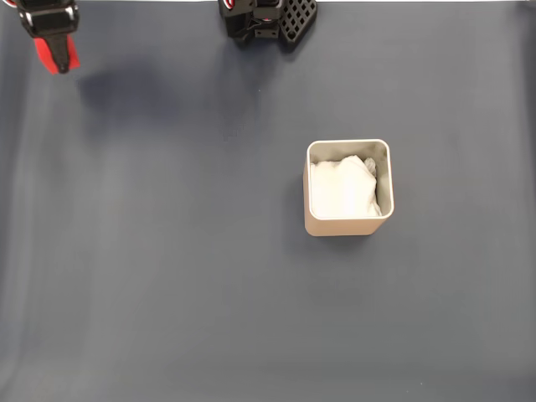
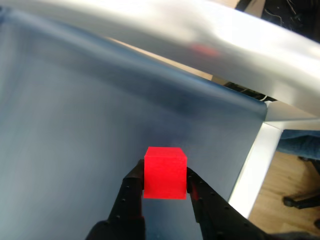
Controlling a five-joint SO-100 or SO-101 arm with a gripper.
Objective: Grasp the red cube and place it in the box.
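Note:
In the wrist view my gripper (image 2: 165, 184) is shut on the red cube (image 2: 165, 170). The two black fingers (image 2: 131, 192) press its left and right faces, and it hangs above the dark mat. In the fixed view the gripper (image 1: 55, 52) sits at the top left corner, with red showing at its tip. The beige box (image 1: 345, 226) stands upright right of centre, far from the gripper, with white padding (image 1: 339, 188) inside it.
The arm's black base (image 1: 268, 21) is at the top edge of the fixed view. The dark grey-blue mat (image 1: 167, 276) covers the table. In the wrist view a shiny metal rail (image 2: 210, 35) and a white table frame (image 2: 255, 160) border the mat.

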